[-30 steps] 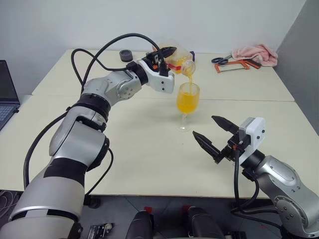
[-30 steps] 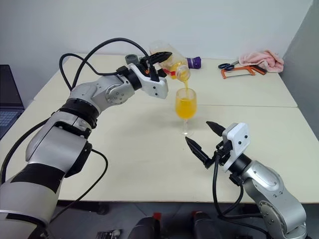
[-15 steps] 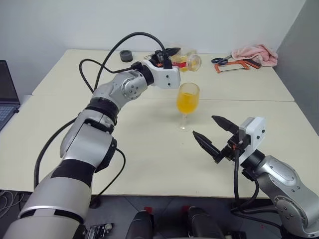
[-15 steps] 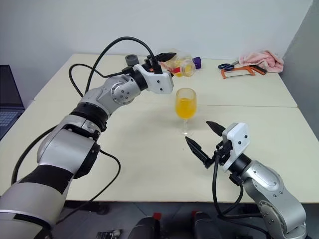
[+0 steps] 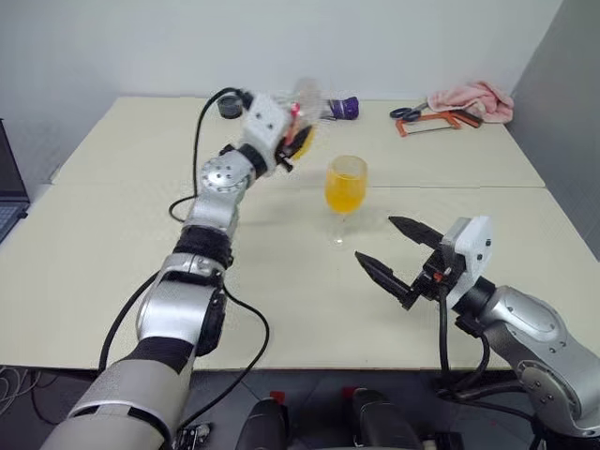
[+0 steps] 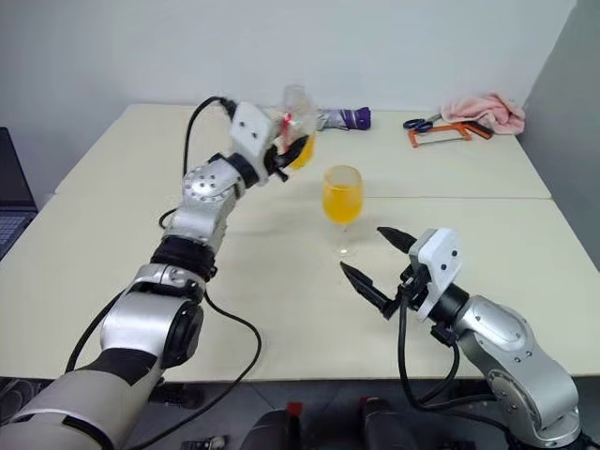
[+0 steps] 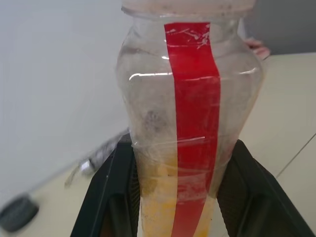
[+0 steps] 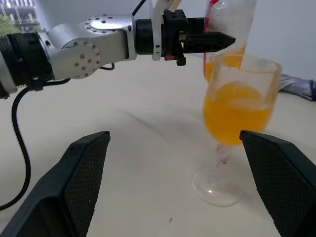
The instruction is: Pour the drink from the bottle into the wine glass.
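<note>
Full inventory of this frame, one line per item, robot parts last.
Clear plastic bottle with red label strip: 1, a little orange drink left, upright in the left gripper, above the table behind the glass.
Clear stemmed wine glass: 1, largely full of orange drink, table centre.
Cream table: 1, seamed top.
Pink cloth: 1, far right corner.
Orange-handled tool: 1, beside the cloth.
Scissors: 1, dark handles, beside the tool.
Purple-ended object: 1, far edge.
Dark round cap: 1, far left.
Laptop: 1, left edge.
Left gripper: black, shut on bottle.
Right gripper: black, open, near the glass.

No readable txt; bottle (image 7: 190, 123) label strip plain red, no print.
</note>
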`<state>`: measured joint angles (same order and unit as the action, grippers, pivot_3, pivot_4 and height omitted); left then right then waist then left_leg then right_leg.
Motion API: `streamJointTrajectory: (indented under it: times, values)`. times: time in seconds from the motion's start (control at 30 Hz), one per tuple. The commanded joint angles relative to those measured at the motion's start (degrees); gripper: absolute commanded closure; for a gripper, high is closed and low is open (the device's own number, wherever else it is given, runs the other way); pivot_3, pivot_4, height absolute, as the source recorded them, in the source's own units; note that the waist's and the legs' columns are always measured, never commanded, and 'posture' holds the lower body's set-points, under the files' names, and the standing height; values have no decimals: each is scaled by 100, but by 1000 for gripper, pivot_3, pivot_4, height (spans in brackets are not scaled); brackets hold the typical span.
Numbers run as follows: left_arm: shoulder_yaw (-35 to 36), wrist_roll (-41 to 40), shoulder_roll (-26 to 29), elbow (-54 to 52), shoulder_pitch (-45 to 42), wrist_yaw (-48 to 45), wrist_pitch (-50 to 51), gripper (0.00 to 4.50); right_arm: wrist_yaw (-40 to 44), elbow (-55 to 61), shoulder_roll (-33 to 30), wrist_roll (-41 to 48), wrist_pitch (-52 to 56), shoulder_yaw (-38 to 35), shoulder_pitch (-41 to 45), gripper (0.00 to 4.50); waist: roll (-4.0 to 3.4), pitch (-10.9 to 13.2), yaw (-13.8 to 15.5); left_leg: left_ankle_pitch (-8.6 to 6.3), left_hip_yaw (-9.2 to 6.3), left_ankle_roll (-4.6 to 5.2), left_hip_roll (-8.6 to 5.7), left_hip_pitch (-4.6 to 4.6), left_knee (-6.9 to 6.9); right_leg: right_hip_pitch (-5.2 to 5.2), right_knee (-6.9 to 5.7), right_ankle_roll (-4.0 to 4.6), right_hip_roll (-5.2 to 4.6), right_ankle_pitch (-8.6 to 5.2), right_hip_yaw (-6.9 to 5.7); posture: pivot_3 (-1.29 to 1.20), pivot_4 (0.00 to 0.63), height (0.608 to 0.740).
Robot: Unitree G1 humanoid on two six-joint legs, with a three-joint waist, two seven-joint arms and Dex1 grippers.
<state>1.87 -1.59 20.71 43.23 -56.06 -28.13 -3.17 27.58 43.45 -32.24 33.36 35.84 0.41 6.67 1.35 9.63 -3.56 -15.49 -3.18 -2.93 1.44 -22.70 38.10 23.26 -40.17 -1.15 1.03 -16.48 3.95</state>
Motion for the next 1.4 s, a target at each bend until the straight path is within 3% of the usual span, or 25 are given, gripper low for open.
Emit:
streamJointTrajectory:
  times: [0.03,0.3,0.73,0.77,1.0,1.2,1.4]
  values:
    - [382,-191,308,-884,376,302,873,2812,209,-48,-196,152,350,154,350,0,0,0,8,0,-6,-1,1,-2,1,0,-3,0,0,0,-5,0,150,740]
    - [1055,-549,569,-1684,1379,789,1915,2812,144,-800,30,-106,762,650,1516,0,3,-1,126,0,-16,-1,4,-11,31,-4,-14,0,-12,0,-15,0,150,740]
    - [1324,-824,649,-1535,2037,747,1841,2812,242,-834,228,-114,856,757,1833,0,7,-6,179,0,-20,0,5,-10,42,-6,-24,0,-17,0,-20,0,150,740]
    - [1332,-831,657,-1519,2060,763,1805,2088,249,-823,223,-114,856,754,1823,0,7,-6,179,0,-19,0,5,-10,42,-6,-26,0,-16,0,-19,0,150,740]
    - [1334,-896,649,-1668,2199,801,1733,25,314,-701,186,-65,900,749,1719,0,8,-6,173,0,-22,0,5,-12,43,-4,-28,0,-10,0,-22,0,150,740]
    - [1246,-691,674,-2168,2706,907,1388,25,533,-588,-38,-321,460,713,1095,0,9,-7,177,-1,-19,0,7,-14,41,-5,-22,0,-18,0,-17,0,150,740]
    - [1464,-612,459,-3178,3755,1428,1052,25,20,-1531,588,-1405,-1636,403,-420,0,12,-9,182,-1,-17,0,16,-11,34,-6,-15,-1,-21,0,-15,0,150,740]
